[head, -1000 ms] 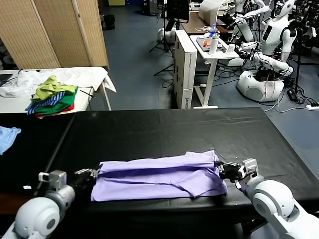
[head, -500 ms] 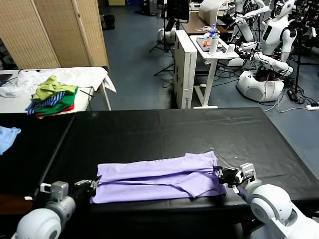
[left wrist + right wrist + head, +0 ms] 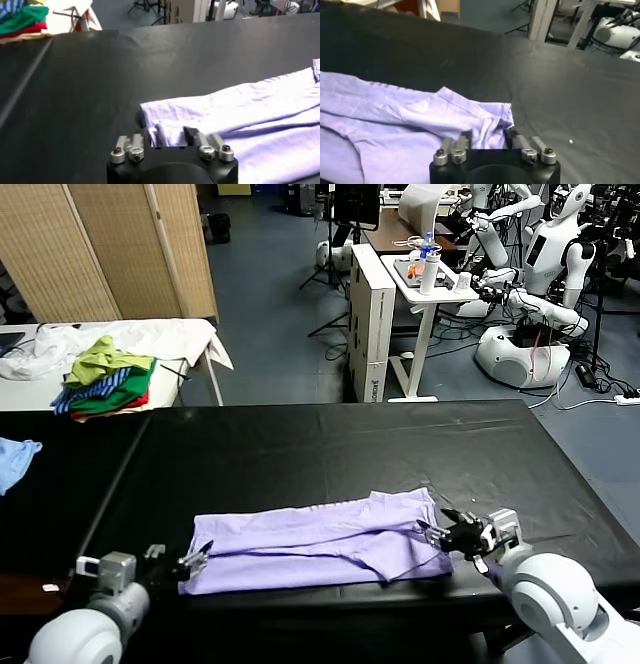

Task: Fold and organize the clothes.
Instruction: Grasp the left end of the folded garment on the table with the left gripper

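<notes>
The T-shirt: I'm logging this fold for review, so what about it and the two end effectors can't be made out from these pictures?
- T-shirt: its print shows only as faint marks along a fold in the head view; the folded cloth covers the rest.
- Its far ends: cut off by the frame edge in each wrist view.
- Left end effector: fingertips open at the hem, bases hidden by its own mount.
- Right end effector: open by the head view; whether the tips touch cloth is unclear.

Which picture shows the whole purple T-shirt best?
The head view: the lavender T-shirt lies there end to end, folded into a long strip on the black table. The left wrist view shows only one end, the right wrist view only the other.
</notes>
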Action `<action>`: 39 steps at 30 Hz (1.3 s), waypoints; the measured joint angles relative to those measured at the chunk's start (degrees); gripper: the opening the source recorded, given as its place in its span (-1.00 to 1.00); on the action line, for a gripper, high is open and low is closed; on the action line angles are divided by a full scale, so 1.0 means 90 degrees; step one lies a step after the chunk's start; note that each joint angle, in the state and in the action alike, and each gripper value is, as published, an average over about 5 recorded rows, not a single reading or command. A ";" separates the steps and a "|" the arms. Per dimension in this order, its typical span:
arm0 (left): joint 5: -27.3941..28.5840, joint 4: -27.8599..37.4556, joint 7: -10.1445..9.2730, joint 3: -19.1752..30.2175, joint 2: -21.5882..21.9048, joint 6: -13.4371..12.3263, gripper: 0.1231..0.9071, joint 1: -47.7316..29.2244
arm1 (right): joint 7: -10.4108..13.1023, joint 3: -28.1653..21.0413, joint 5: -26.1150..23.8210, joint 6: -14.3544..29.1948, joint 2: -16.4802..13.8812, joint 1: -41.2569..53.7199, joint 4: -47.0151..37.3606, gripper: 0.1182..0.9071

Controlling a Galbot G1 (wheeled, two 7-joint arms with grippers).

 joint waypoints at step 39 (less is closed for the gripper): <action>0.0145 0.1365 0.0284 0.0597 -0.0469 -0.0239 -0.78 -0.0848 | 0.0234 -0.0632 -0.0900 0.0746 0.1429 0.0681 -0.1408 -0.92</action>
